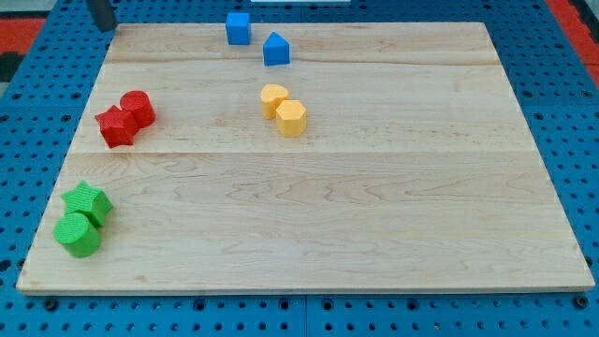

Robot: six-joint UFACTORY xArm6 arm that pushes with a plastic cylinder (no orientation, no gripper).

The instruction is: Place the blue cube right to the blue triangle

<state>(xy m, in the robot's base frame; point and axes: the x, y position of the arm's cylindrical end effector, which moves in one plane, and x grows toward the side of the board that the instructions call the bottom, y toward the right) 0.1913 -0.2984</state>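
The blue cube (238,28) sits near the view's top edge of the wooden board (374,206). The blue triangle (275,49) lies just to its right and a little lower, apart from it by a small gap. My tip (103,26) shows as a dark rod end at the view's top left, at the board's corner, far to the left of both blue blocks.
Two yellow blocks (284,108) touch each other below the blue triangle. A red cylinder (138,107) and a red star (116,126) touch at the left. A green star (87,200) and a green cylinder (77,234) sit at the lower left.
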